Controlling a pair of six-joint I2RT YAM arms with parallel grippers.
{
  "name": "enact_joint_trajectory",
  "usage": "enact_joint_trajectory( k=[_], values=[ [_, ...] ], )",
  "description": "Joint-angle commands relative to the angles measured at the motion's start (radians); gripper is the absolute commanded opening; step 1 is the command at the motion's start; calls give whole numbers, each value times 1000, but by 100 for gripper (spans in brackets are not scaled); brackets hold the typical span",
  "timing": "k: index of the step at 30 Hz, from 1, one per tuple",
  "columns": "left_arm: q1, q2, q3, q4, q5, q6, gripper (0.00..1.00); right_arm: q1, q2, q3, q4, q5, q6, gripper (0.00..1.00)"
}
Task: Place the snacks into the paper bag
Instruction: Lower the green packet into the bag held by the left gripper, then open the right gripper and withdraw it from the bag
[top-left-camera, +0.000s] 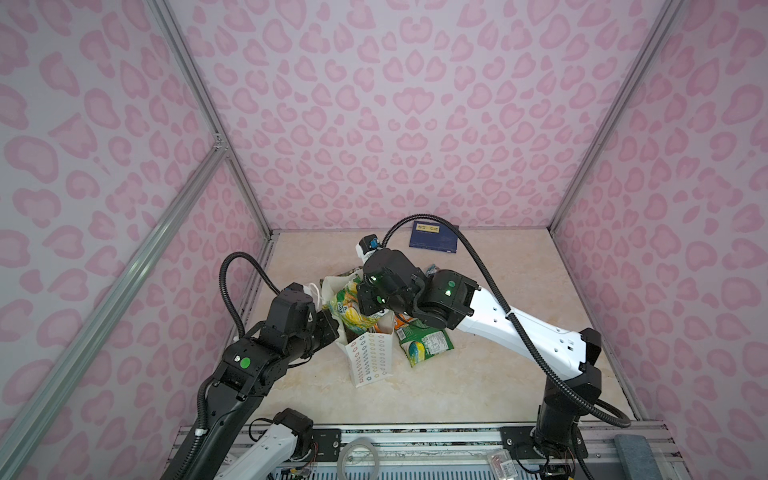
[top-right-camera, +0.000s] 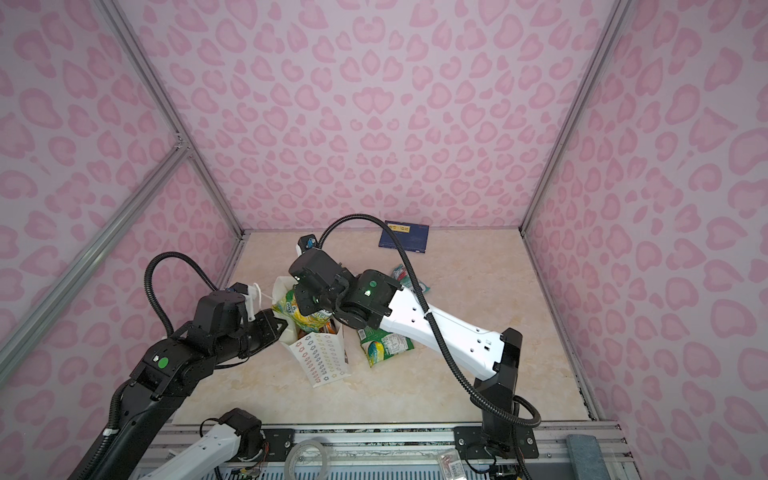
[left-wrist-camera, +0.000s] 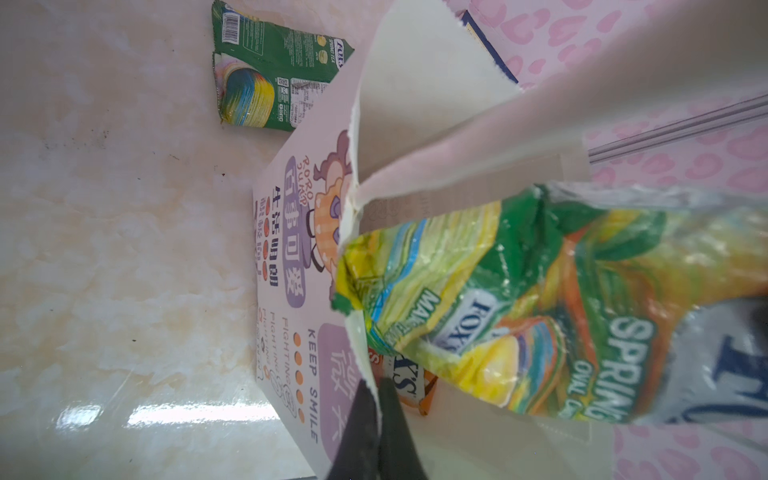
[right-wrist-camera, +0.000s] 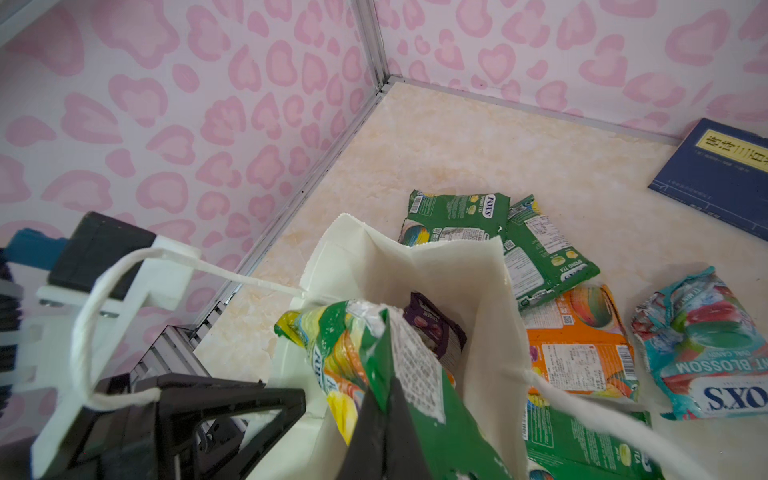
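The paper bag (top-left-camera: 372, 357) is standing open on the table (top-left-camera: 478, 374), and the left gripper (left-wrist-camera: 376, 388) is pinching its rim, jaws closed together on the paper. Well beyond the bag a dark blue card (top-left-camera: 434, 237) is lying flat, no part of the job. The right gripper (right-wrist-camera: 384, 397) is clamping a green-and-yellow pouch (right-wrist-camera: 345, 345) and hanging it in the bag's mouth, roughly half inside. Just beside the bag, on the right arm's side, at least five loose snacks (right-wrist-camera: 582, 340) are waiting on the table: green, orange and teal. Deep inside the bag a purple pouch (right-wrist-camera: 436, 328) is sitting already, so I'm judging the packing well under halfway done, with this pouch not yet released.
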Motion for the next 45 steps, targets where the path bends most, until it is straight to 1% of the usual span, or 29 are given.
enact_joint_trajectory(
  k=[1, 9, 14, 21, 24, 26, 28, 30, 33, 39, 45],
  values=[
    [1, 2, 15, 9, -5, -8, 6, 13, 28, 14, -42, 63, 5, 0],
    [0, -12, 12, -8, -31, -17, 6, 7, 9, -21, -38, 116, -3, 0],
    [1, -8, 9, -3, -21, -19, 6, 8, 46, -13, -41, 92, 7, 0],
    [0, -10, 12, -7, -22, -19, 6, 11, 83, -28, -32, 97, 20, 0],
    [0, -4, 11, -5, -19, -17, 6, 11, 107, -14, -24, 67, 23, 0],
    [1, 0, 9, -1, -16, -16, 6, 14, 129, 8, -22, 41, 21, 8],
    [1, 4, 8, 4, -13, -16, 6, 17, 147, 30, -17, 18, 11, 20],
    [0, 8, 8, 3, -11, -13, 6, 17, 161, 56, -26, 11, 2, 24],
    [1, 7, 6, 3, -11, -11, 6, 16, 170, 80, -34, 16, -7, 27],
    [1, 7, 5, -2, -16, -8, 6, 15, 140, 100, -27, -3, -37, 40],
    [1, 14, 9, -5, -14, 3, 6, 16, 63, 165, -31, -47, -104, 57]
  ],
)
